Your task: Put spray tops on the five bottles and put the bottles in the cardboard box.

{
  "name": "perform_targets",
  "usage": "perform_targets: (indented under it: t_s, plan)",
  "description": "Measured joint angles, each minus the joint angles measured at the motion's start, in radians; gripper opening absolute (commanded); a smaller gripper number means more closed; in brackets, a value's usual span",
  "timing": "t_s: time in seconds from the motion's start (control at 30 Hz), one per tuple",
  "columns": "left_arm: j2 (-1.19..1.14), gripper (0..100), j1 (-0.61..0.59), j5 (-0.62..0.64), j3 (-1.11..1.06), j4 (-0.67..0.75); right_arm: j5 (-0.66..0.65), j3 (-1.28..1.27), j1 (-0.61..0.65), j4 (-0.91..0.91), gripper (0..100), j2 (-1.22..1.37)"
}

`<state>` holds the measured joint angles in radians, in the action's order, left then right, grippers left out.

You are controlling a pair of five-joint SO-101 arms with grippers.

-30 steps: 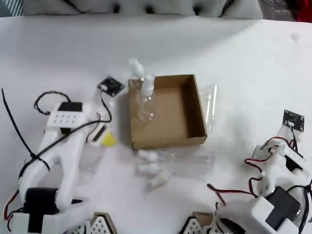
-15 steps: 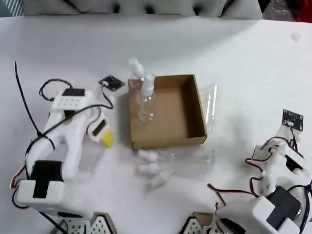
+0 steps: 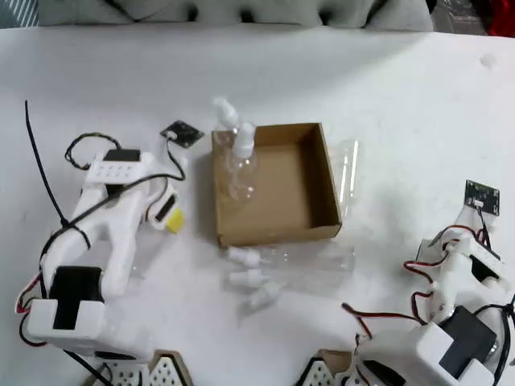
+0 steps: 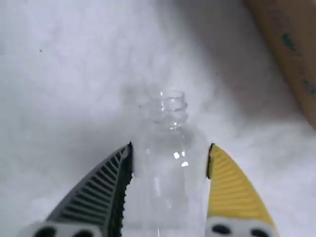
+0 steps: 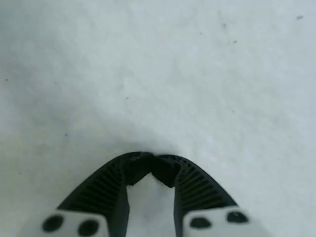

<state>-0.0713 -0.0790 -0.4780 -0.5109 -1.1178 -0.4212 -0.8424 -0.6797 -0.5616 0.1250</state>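
My left gripper (image 4: 170, 150) is shut on a clear bottle (image 4: 170, 118) with no top; its grey and yellow fingers (image 4: 224, 177) press the bottle's sides, and the open neck points away. In the high view this gripper (image 3: 167, 213) sits just left of the cardboard box (image 3: 322, 173). One bottle with a spray top (image 3: 240, 165) lies in the box and another (image 3: 225, 112) stands in its far left corner. Loose spray tops (image 3: 245, 277) lie in front of the box. My right gripper (image 5: 150, 165) is shut on nothing, over bare table.
A clear bottle (image 3: 346, 165) lies along the box's right wall and another (image 3: 318, 261) along its front. The right arm (image 3: 455, 277) rests at the near right corner. Cables loop around both arms. The box's edge (image 4: 291, 44) shows close to the held bottle.
The left arm has swung and straightened up, and its gripper has shifted slightly toward the far side of the table. The right arm has not moved.
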Motion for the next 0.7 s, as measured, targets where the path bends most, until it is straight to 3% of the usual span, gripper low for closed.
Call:
perform_targets:
  t_s: [0.27,0.5,0.7]
  plan:
    - [0.000,3,0.000,0.000,-0.002,0.002,0.000,0.000,0.000,0.000,1.6,0.000]
    - [-0.002,25,-0.040,-0.071,0.009,-0.006,0.000,0.000,0.000,0.000,1.6,0.000]
    - [-0.008,23,-0.078,-0.075,0.009,-0.023,0.000,0.000,0.000,0.000,1.6,0.000]
